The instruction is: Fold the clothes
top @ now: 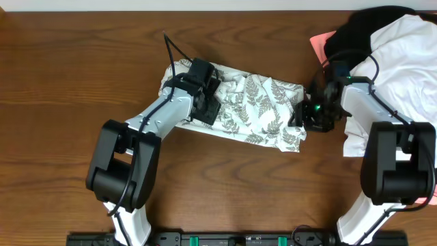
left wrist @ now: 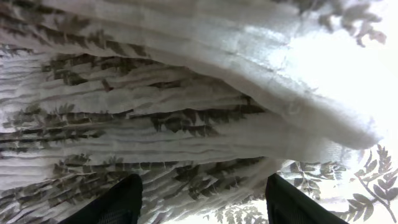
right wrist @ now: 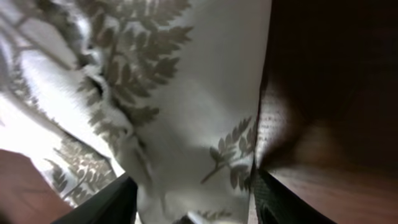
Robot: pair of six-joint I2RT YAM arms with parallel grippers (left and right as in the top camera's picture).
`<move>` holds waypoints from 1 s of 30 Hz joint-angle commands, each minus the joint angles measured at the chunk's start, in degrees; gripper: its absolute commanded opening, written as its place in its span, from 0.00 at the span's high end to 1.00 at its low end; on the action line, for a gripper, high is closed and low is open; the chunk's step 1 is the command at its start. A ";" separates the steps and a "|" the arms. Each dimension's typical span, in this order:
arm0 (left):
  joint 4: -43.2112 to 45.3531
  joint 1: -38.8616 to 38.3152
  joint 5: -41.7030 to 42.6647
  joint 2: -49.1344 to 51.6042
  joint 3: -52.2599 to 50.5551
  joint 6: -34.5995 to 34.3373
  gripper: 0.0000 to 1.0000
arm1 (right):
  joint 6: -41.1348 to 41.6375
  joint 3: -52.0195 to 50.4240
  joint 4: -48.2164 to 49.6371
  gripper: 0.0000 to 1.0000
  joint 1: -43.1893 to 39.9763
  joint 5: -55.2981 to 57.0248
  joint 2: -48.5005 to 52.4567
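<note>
The clothes (top: 256,108), a white garment printed with grey-green fern leaves, lie bunched into a thick strip across the middle of the wooden table (top: 68,75). My left gripper (top: 212,97) stands over the strip's left end. In the left wrist view its gripper (left wrist: 202,202) is open, the dark fingers (left wrist: 118,202) wide apart with pleated fabric (left wrist: 186,118) lying between them. My right gripper (top: 302,113) is at the strip's right end. In its wrist view the gripper (right wrist: 193,199) is open, loose fern cloth (right wrist: 186,112) between the fingers (right wrist: 106,205) and bare wood (right wrist: 323,180) to the right.
A plain white garment (top: 403,61) is heaped at the right edge, partly under the right arm. A black garment (top: 362,31) and a coral-pink one (top: 319,42) lie behind it at the back right.
</note>
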 commanded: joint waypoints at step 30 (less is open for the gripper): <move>-0.68 0.02 0.13 0.59 -0.55 -0.52 0.36 | 0.35 -0.55 5.40 0.99 0.57 2.21 5.55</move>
